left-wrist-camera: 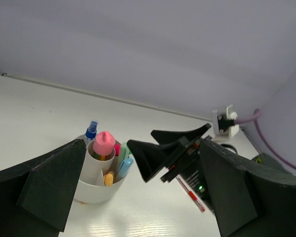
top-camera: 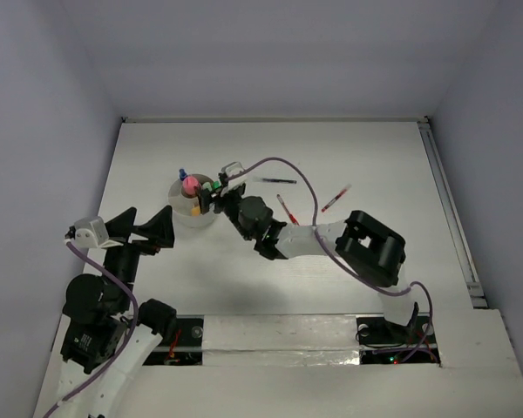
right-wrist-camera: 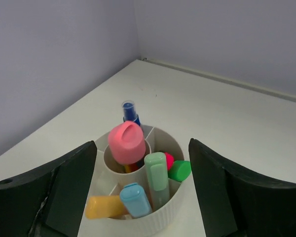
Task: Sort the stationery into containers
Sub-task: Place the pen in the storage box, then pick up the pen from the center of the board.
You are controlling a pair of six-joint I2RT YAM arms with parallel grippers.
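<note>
The white cup [right-wrist-camera: 160,217] has a centre tube and outer compartments. A pink marker [right-wrist-camera: 127,142] stands in the tube. Round it stand mint [right-wrist-camera: 157,177], light-blue [right-wrist-camera: 136,199], orange [right-wrist-camera: 104,207], green [right-wrist-camera: 180,170] and blue-white [right-wrist-camera: 129,113] ones. My right gripper [right-wrist-camera: 142,145] hangs open just above the cup [top-camera: 181,214], with a finger on each side and nothing held. My left gripper [top-camera: 144,228] is open to the cup's left, near its side [left-wrist-camera: 93,192]. A black pen [top-camera: 275,180] and two red pens [top-camera: 336,198] [top-camera: 287,209] lie on the table to the right.
The right arm [top-camera: 366,248] stretches across the table's middle from its base at the near edge. Its purple cable [top-camera: 296,170] arcs over the pens. White walls close the table at the back and on both sides. One red pen [left-wrist-camera: 190,195] lies beside the right gripper's body.
</note>
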